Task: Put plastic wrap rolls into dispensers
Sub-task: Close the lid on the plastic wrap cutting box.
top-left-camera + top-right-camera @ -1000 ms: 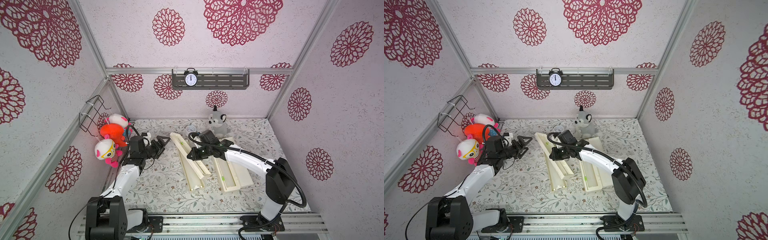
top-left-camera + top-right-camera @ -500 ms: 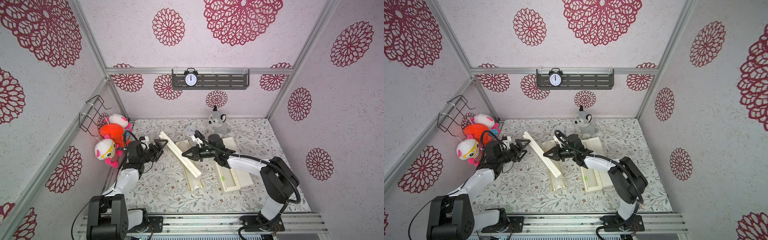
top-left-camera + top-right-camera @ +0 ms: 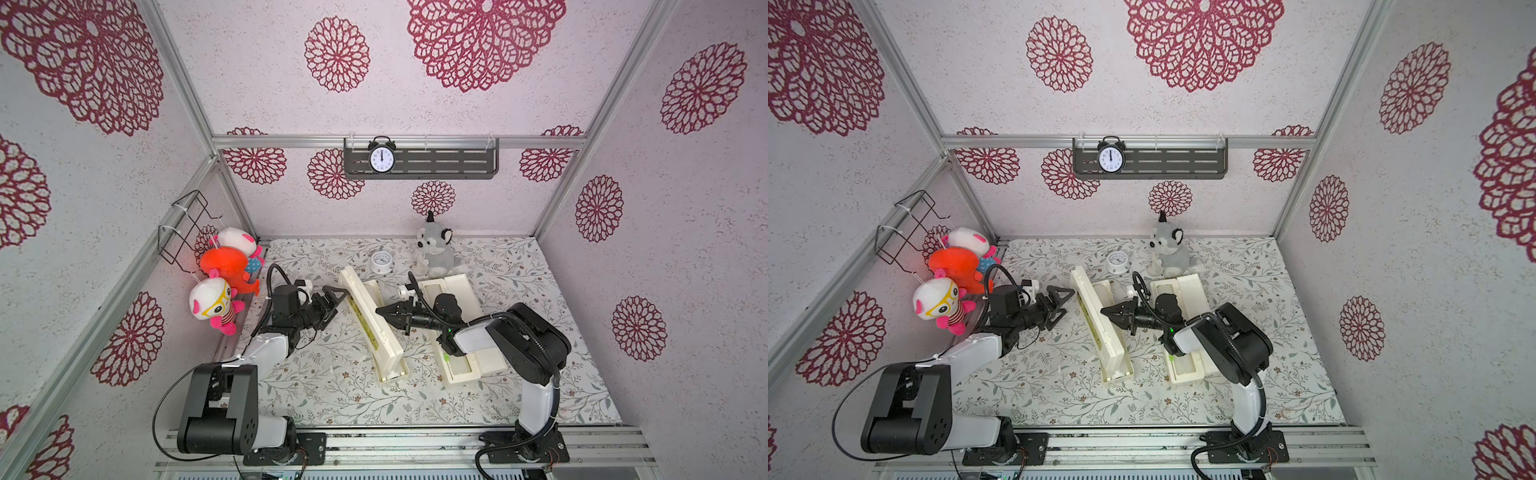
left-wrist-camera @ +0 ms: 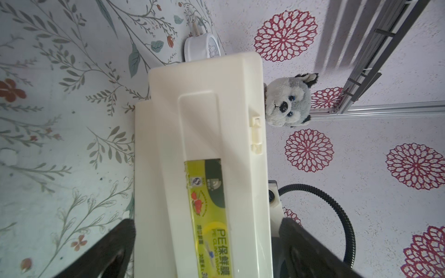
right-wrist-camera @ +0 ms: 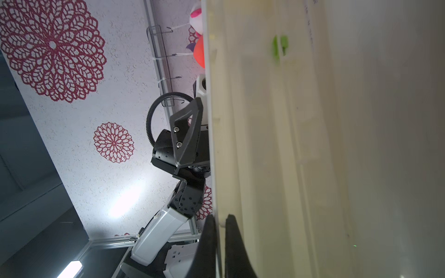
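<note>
1. We see the right gripper (image 3: pixel 379 311) clenched on the free long edge of the lid (image 3: pixel 371 328), about mid-length.
2. The lid stands raised, close to upright. Its left dispenser (image 3: pixel 392 368) lies mid-way across the floral table (image 3: pixel 332 386), running near to far.
3. The left gripper (image 3: pixel 338 305) is released, fingers spread wide, just left of the lid's far half. We cannot tell whether it touches.
4. The right dispenser (image 3: pixel 457 286) lies opened flat, just right of the first.

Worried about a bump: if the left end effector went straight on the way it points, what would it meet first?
Probably the raised dispenser lid: the open left end effector points at its labelled face, and nothing shows between them. How wide the gap is, the pictures leave unclear.
</note>
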Motion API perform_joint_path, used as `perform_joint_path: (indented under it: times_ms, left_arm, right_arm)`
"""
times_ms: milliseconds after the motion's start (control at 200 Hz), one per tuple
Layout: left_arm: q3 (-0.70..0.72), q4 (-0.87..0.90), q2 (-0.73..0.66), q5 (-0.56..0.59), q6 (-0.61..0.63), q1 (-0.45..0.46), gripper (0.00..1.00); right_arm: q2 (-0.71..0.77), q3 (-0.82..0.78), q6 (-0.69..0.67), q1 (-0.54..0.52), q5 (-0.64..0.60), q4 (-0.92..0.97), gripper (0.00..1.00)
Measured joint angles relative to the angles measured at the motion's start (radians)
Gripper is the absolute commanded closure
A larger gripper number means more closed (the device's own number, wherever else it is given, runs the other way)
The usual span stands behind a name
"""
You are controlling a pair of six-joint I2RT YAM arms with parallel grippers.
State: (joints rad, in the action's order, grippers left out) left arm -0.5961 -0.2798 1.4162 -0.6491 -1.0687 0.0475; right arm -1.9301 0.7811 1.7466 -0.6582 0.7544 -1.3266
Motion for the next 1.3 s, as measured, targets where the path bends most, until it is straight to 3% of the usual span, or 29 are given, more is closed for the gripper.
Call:
perform_joint_path:
  times_ms: [240, 410, 691, 761, 901, 1031, 1171, 1301]
  left_arm:
    - [-0.061, -0.017, 0.109, 0.024, 0.005, 0.060, 0.02]
    - [-0.076, -0.051, 0.170, 0.033, -0.002, 0.080, 0.02]
    - [-0.101, -0.082, 0.237, 0.037, -0.017, 0.099, 0.01]
    - [-0.108, -0.088, 0.254, 0.037, -0.020, 0.103, 0.01]
    - [-0.109, -0.092, 0.274, 0.038, -0.021, 0.105, 0.03]
    - [-0.109, -0.092, 0.290, 0.039, -0.022, 0.105, 0.07]
    - [-0.112, -0.097, 0.315, 0.037, -0.025, 0.109, 0.12]
    - [-0.130, -0.096, 0.321, 0.036, -0.035, 0.122, 0.15]
  right_arm:
    - [0.006, -0.069, 0.026, 0.035, -0.035, -0.055, 1.00]
    - [0.022, -0.106, 0.027, 0.043, -0.048, -0.046, 0.73]
    - [0.089, -0.132, -0.093, 0.064, -0.059, 0.225, 0.66]
    - [0.133, -0.123, -0.160, 0.066, -0.067, 0.335, 0.57]
    - [0.225, -0.044, -0.354, 0.066, -0.113, 0.644, 0.49]
    - [0.289, 0.049, -0.552, 0.063, -0.192, 0.907, 0.36]
    - [0.298, 0.201, -0.775, 0.022, -0.342, 1.218, 0.14]
    - [0.266, 0.393, -0.959, -0.066, -0.513, 1.466, 0.07]
